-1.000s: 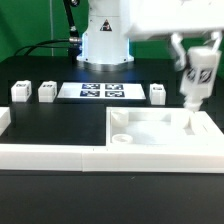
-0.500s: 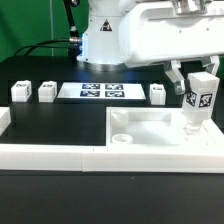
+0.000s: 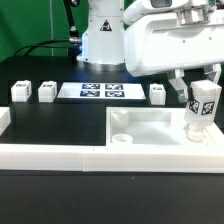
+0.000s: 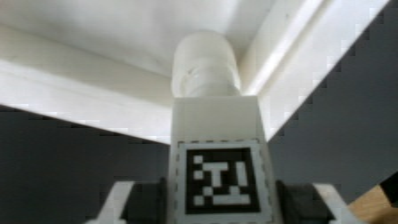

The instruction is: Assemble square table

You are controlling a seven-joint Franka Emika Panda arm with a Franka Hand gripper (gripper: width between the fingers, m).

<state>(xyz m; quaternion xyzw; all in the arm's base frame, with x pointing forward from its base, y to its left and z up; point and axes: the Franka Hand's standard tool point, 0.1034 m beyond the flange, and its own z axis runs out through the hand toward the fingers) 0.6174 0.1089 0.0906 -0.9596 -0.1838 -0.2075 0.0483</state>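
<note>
The white square tabletop (image 3: 150,135) lies at the front right, against the border wall, with a round socket (image 3: 121,140) at its near left corner. My gripper (image 3: 196,98) is shut on a white tagged leg (image 3: 201,112), held upright with its lower end down in the tabletop's right corner. In the wrist view the leg (image 4: 208,110) runs from between my fingers (image 4: 128,204) toward the tabletop's rim (image 4: 71,90), its tag facing the camera. Three other legs stand at the back: two at the left (image 3: 20,92) (image 3: 47,92) and one (image 3: 158,94) right of the marker board.
The marker board (image 3: 103,91) lies at the back centre in front of the arm's white base (image 3: 103,40). The long low white border wall (image 3: 50,155) runs along the front and turns up at the left (image 3: 4,122).
My gripper has moved down, lowering the leg into the tabletop's right corner.
</note>
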